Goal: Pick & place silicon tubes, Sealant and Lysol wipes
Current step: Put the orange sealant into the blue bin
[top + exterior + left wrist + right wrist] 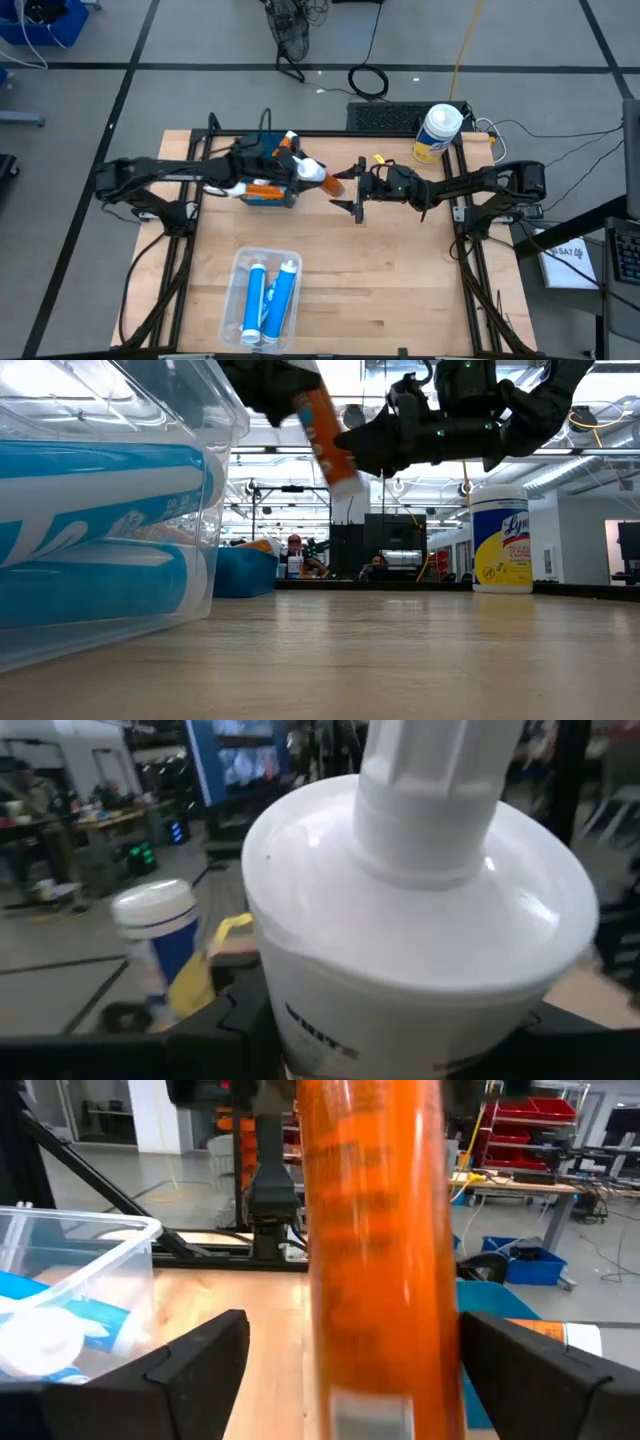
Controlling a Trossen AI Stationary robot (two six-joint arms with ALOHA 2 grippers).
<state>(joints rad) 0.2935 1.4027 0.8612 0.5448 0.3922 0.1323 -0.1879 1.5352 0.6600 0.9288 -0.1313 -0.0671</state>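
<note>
My left gripper [298, 168] is shut on an orange tube [330, 181] and holds it in the air over the table's far middle. In the low view the orange tube [322, 422] tilts, with its white end low. My right gripper [359, 190] is open at the tube's free end, and its fingers [200, 1365] stand on either side of the orange body [375, 1230] with a gap on each side. The Lysol wipes canister [438, 132] stands upright on its base at the far right corner. It also shows in the low view [498, 538]. My left gripper holds the orange tube by its body just behind the white shoulder [400, 950], between its two dark fingers [235, 1020]. The tube runs on forward past the fingers, nozzle [430, 790] back toward the wrist. It is lifted clear of the table and tilted.
A blue bin [268, 197] with more orange tubes sits under the left gripper. A clear container [240, 258] with blue tubes lies near the front edge and shows close in the low view [150, 420]. Bare wood lies at the table's centre and right.
</note>
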